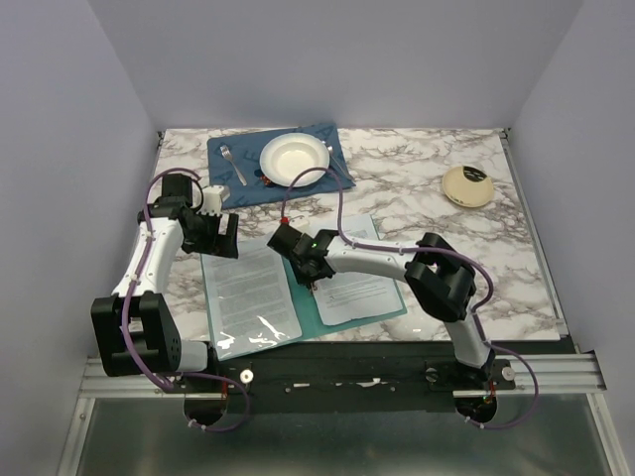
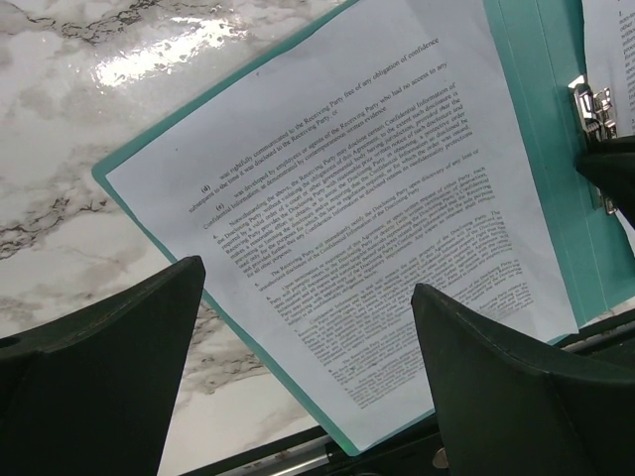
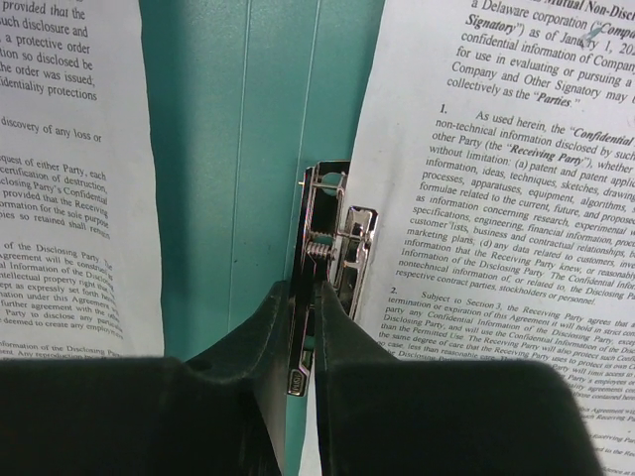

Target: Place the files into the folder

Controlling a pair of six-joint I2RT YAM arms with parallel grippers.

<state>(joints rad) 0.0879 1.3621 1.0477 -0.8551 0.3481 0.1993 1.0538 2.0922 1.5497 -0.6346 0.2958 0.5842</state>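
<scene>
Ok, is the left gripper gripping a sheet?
No, the left gripper is open, fingers spread wide above the printed sheet on the teal folder.

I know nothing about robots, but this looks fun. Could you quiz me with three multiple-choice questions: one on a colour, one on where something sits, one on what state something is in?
1. What colour is the folder? A red; B teal-green; C black.
2. Where is the white plate? A on the folder; B held in the air; C on the blue placemat.
3. What state is the right gripper in? A shut on the metal clip; B wide open; C out of view.

Answers: 1 B, the wrist views show it teal-green. 2 C, blue cloth shows around the plate. 3 A, its fingers pinch the clip in the right wrist view.
</scene>
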